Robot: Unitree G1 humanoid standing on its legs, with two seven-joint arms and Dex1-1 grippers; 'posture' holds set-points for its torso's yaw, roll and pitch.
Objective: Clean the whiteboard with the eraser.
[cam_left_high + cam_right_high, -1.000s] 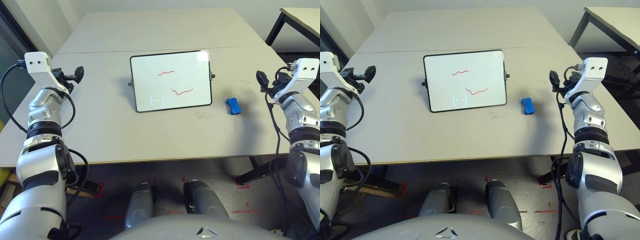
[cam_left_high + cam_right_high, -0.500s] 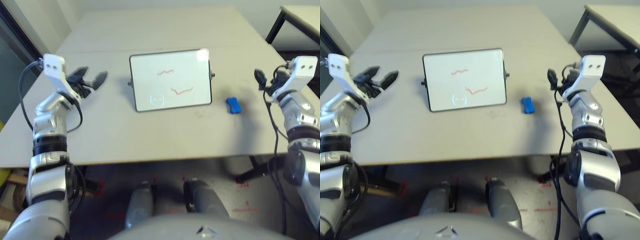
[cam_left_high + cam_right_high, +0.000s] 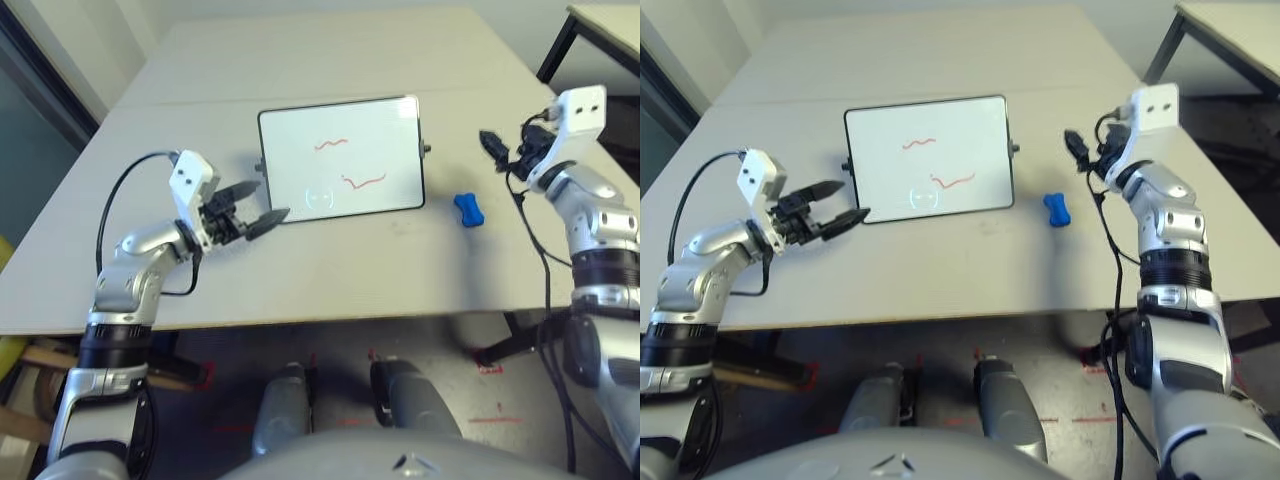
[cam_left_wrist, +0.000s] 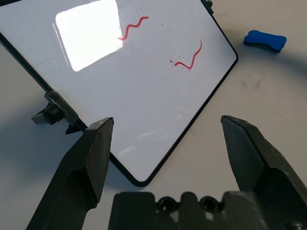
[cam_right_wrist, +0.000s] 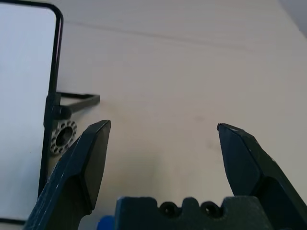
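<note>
The whiteboard (image 3: 380, 140) stands tilted on its side knobs in the middle of the table, with red squiggles and a faint bluish reflection of my face lights on it. The blue eraser (image 3: 467, 209) lies flat on the table, just right of the board. My left gripper (image 3: 268, 200) is open at the board's near left corner, and the left wrist view looks over that corner of the whiteboard (image 4: 120, 86) with the eraser (image 4: 265, 40) beyond. My right gripper (image 3: 492, 148) hangs open and empty above the table, behind the eraser and right of the board.
The pale table (image 3: 330, 270) has its front edge close to me and a seam running across behind the board. A second table (image 3: 610, 18) with a black leg stands at the far right.
My left arm has swung in from the table's left side to the board's near left corner. My right gripper has drifted a little toward the board.
</note>
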